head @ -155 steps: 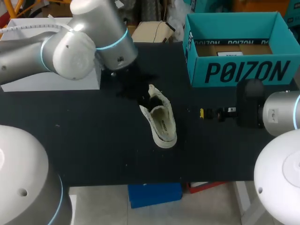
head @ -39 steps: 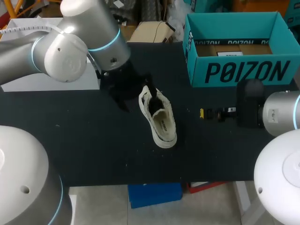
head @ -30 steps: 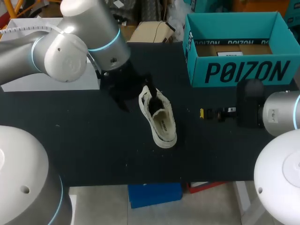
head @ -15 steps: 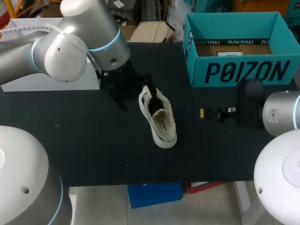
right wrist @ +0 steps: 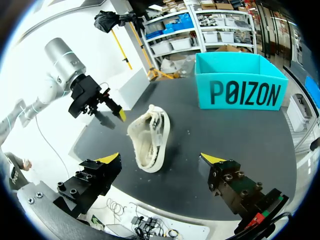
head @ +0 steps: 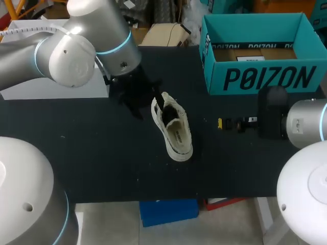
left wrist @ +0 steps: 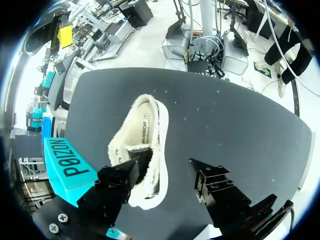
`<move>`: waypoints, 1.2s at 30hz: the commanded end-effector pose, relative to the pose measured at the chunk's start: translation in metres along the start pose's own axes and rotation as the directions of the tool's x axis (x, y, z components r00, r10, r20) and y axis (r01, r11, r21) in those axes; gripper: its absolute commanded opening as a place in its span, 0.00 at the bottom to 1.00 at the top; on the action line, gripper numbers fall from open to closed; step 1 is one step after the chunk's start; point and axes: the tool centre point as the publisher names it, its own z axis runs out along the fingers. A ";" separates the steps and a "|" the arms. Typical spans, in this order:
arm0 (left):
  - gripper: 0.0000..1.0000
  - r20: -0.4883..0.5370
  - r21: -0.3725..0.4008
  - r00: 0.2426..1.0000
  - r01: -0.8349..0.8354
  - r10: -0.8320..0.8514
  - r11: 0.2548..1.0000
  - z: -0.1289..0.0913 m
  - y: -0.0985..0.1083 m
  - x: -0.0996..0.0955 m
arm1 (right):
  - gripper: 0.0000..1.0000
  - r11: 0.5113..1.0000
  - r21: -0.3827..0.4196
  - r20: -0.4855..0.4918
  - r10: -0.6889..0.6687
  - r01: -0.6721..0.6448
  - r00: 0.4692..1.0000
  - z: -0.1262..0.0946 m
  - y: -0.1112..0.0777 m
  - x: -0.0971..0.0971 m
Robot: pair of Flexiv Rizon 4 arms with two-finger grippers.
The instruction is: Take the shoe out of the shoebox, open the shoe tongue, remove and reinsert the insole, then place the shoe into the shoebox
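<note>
A cream slip-on shoe (head: pixel 173 128) lies on the black table (head: pixel 92 153), out of the teal shoebox (head: pixel 260 76), which stands open at the back right. My left gripper (head: pixel 149 104) hangs over the shoe's far end. In the left wrist view the shoe (left wrist: pixel 142 145) lies ahead of the left gripper (left wrist: pixel 167 170). One finger (left wrist: pixel 120 182) reaches the shoe's upper, while the other finger (left wrist: pixel 215 187) stands clear of it, so it is open. My right gripper (head: pixel 220 123) rests open to the right of the shoe (right wrist: pixel 149 137). The right wrist view also takes in the shoebox (right wrist: pixel 242 92) and my left gripper (right wrist: pixel 112 111).
A white box (head: pixel 56 87) stands at the table's back left, behind my left arm. The shoebox (left wrist: pixel 67 165) shows beside the left gripper. Bare table lies in front of the shoe and to its left.
The left gripper's fingers have spread apart, and one now overlaps the shoe's far end. Shoe and right arm have not moved in the last second.
</note>
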 end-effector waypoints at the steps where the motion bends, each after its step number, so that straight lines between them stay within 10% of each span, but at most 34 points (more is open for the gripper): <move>1: 0.25 -0.037 -0.017 0.999 -0.007 0.006 1.000 0.009 -0.003 -0.005 | 1.00 1.000 0.002 -0.002 0.001 -0.001 1.000 0.000 0.000 -0.001; 36: 0.36 -0.205 -0.112 0.976 -0.094 0.070 0.989 0.073 0.009 -0.016 | 1.00 1.000 0.002 -0.002 0.001 -0.001 1.000 0.000 0.000 -0.001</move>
